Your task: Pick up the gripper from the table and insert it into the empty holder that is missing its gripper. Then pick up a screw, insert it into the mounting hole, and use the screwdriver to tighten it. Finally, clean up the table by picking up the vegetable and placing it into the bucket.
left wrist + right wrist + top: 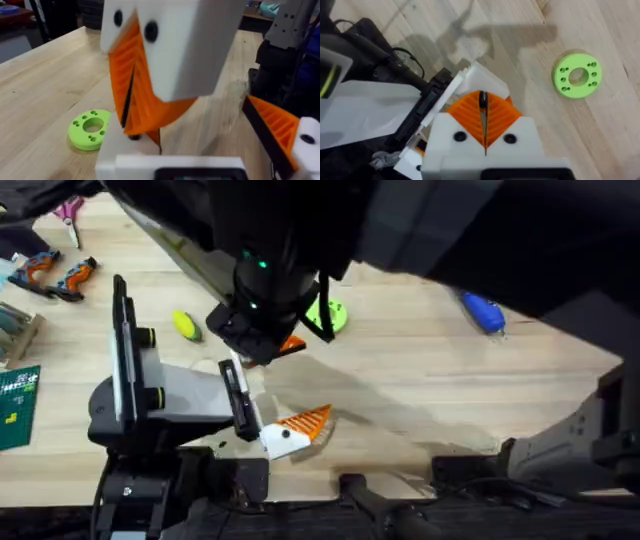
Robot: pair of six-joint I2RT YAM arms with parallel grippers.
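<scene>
My right arm reaches across the middle, and its gripper (262,345) (482,120) has its orange pads pressed together. An orange piece, apparently the gripper (293,345) (172,107), sticks out below the pads. It sits in the holder (125,160) (485,80), the white finger of my left gripper (210,150). The left gripper stands open, its other finger (300,425) bearing an orange wedge. The yellow-green vegetable (187,326) lies left of the grippers. The blue screwdriver (483,312) lies far right. The bucket is out of view, and the screw is at the tips of my right gripper's pads.
A green disc with holes (328,315) (90,130) (576,75) lies just behind the grippers. Orange-and-black hand tools (55,275) and a green mat (18,405) sit along the left side. Bare wood stretches between the disc and the screwdriver.
</scene>
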